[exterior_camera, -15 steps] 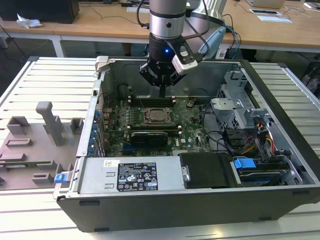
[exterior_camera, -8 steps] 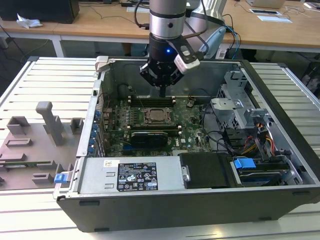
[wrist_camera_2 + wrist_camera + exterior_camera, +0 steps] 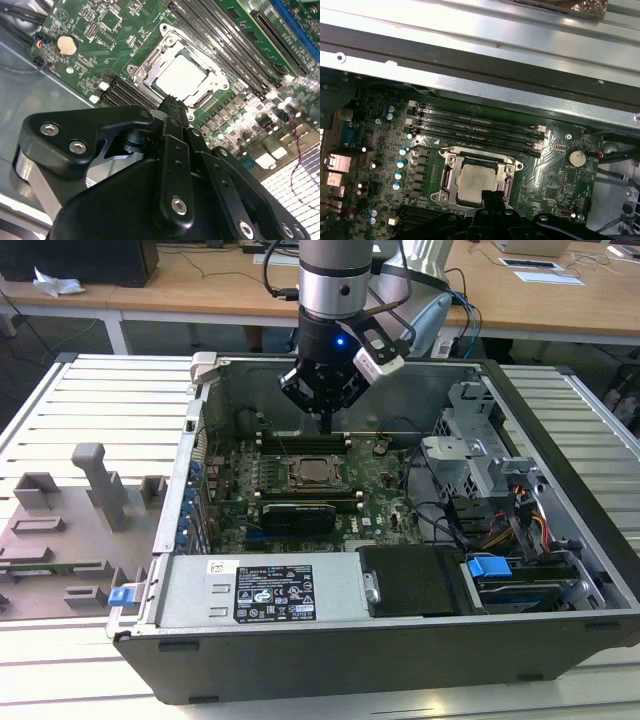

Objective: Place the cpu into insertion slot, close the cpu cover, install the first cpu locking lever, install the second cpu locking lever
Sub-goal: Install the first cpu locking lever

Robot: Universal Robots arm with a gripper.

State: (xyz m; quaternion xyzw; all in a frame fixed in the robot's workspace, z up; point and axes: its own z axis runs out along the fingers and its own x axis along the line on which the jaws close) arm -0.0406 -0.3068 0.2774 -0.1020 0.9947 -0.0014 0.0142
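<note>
Open room above the insertion slot (image 3: 293,476) — memory slots (image 3: 305,443) and black expansion card (image 3: 297,515) flank it, drive cage (image 3: 470,455) apart.

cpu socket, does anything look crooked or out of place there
Nothing stands out. In both wrist views the cpu sits flat and square in the insertion slot, with the cpu cover lying down around it. The gripper hangs close over one edge of the slot.

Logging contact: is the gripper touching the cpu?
Apart. In the exterior view the gripper hangs above the cpu, with memory slots showing between them.
</note>
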